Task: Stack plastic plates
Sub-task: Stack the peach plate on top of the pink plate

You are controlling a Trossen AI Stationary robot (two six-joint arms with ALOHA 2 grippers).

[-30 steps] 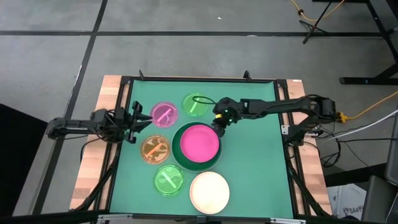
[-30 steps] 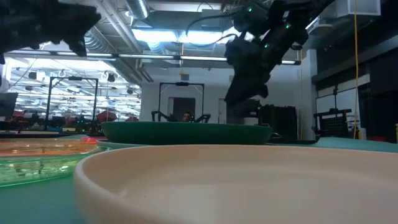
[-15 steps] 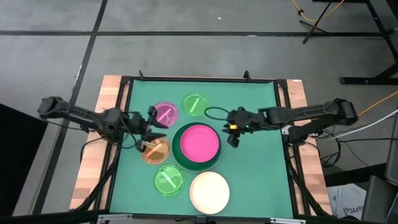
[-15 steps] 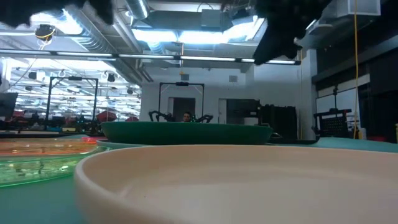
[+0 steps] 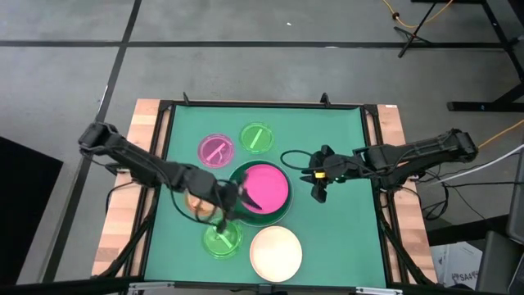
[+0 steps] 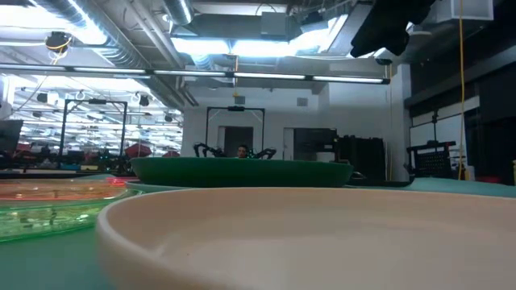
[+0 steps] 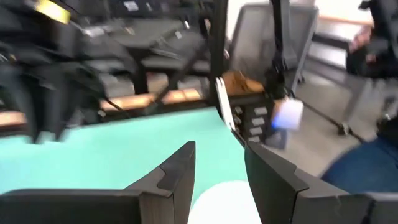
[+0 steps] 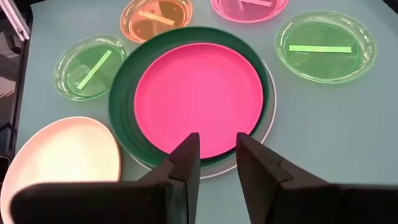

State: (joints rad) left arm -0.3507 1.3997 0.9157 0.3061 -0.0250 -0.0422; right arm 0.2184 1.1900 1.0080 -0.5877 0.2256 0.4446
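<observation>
The hot pink plate point(image 5: 264, 187) lies in the green plate point(image 5: 279, 215) at the table's middle, small plates to its left. The left gripper point(image 5: 230, 199), fingers slightly apart, reaches over the orange plate point(image 8: 155, 17). The right gripper point(image 5: 318, 184), also slightly apart, hovers to the right, holding nothing. The cream plate point(image 5: 276, 252) lies nearest.

Light falls evenly from above: in the high view the green mat point(image 5: 344, 238) is bright and flat, with only faint, soft shadows under the arms. The low view looks into ceiling strip lights point(image 6: 242, 44) that glare white, leaving the arm at upper right a black silhouette; the cream plate point(image 6: 306, 238) fills the foreground, out of focus, its rim soft. The left wrist view is heavily smeared, probably by motion, so the room beyond is streaks and a person's sleeve point(image 7: 367, 174) is barely readable. The right wrist view is sharp and well lit, the hot pink plate point(image 8: 199, 96) saturated, the round plates stretched toward the edges.
</observation>
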